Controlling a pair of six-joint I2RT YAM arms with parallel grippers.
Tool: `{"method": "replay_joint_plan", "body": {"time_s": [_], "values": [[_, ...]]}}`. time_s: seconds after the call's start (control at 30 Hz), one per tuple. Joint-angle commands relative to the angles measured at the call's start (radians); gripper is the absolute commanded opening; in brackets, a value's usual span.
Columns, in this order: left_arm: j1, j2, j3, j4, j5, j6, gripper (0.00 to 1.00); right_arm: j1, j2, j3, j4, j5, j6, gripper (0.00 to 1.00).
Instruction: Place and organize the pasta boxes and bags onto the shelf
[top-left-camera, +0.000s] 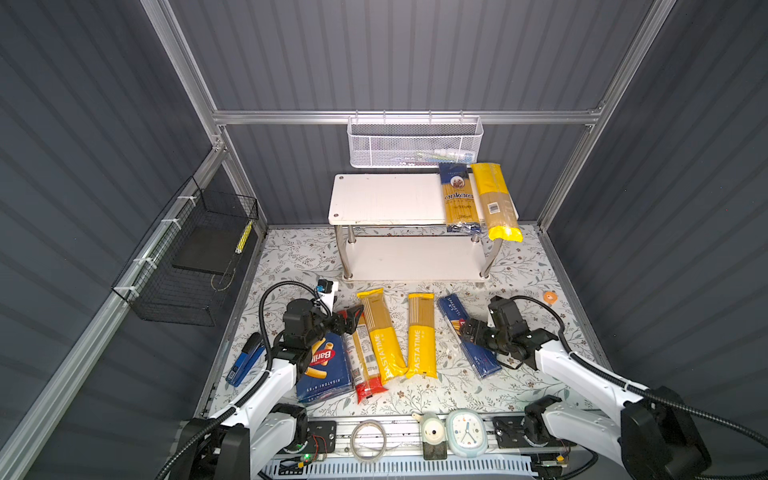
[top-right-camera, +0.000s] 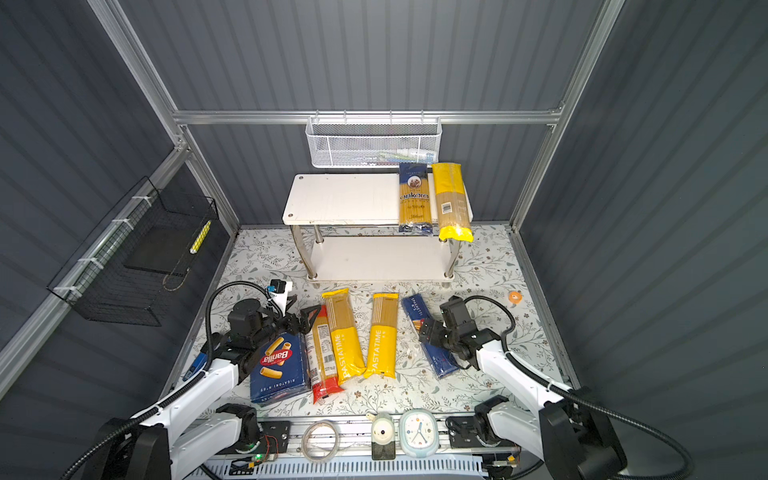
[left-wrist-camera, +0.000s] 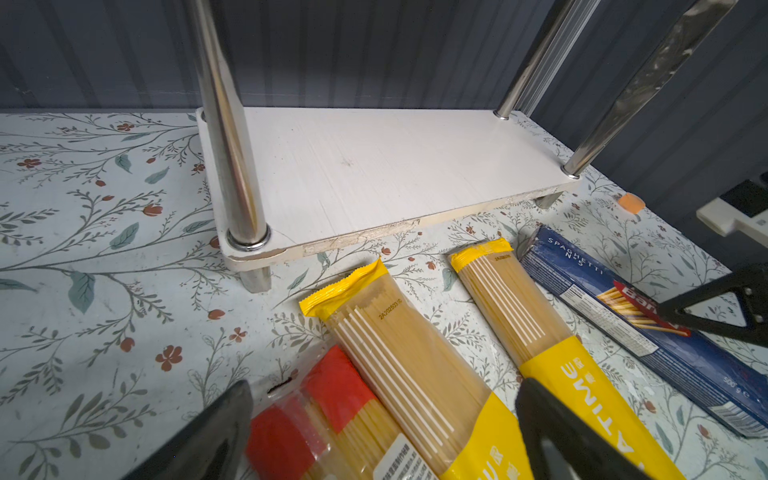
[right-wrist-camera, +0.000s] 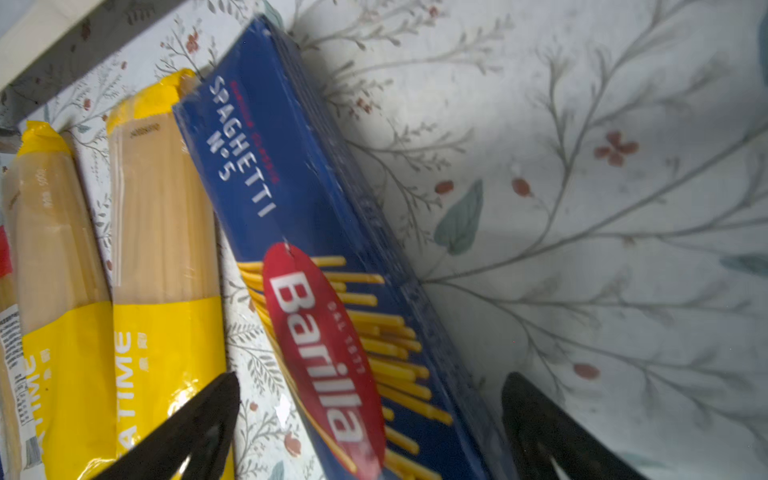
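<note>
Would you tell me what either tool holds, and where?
Nothing is held; left tool and right tool both stand open, the right over the spaghetti box.

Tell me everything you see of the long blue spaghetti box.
The spaghetti box is a long, narrow dark-blue carton with a red oval logo and printed spaghetti strands. It lies flat on the floral table, angled, beside a yellow bag. The open right gripper straddles its middle with both fingers; contact is unclear.

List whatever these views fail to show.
- White mesh basket: contents too small behind the mesh, both top views.
- Rigatoni box: far end hidden under the left arm, both top views.
- Red-ended bag: cut off by the frame edge, left wrist view.
- Spaghetti box: one end cut off, right wrist view.
</note>
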Motion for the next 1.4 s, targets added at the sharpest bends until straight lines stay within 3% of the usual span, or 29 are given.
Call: {"method": "replay_joint_plan", "body": {"time_s": [0.0, 0.33, 0.7, 0.93, 1.37], "values": [[-0.006, -0.026, -0.022, 0.018, -0.015, 0.018, 0.99, 0.021, -0.025, -0.023, -0.046, -0.016, 0.052, 0.99], [-0.007, -0.031, -0.024, 0.014, -0.075, 0.007, 1.00, 0.170, 0.015, -0.026, -0.021, 0.012, 0.093, 0.99], [-0.006, -0.046, -0.032, 0.016, -0.102, -0.002, 1.00, 0.339, 0.094, 0.082, -0.160, 0.158, 0.086, 0.99], [-0.006, -0.055, -0.038, 0.016, -0.106, -0.003, 1.00, 0.352, 0.220, 0.147, -0.265, 0.256, 0.108, 0.99], [-0.006, -0.052, -0.036, 0.016, -0.112, -0.007, 0.99, 0.349, 0.260, 0.079, -0.108, 0.253, 0.098, 0.99]]}}
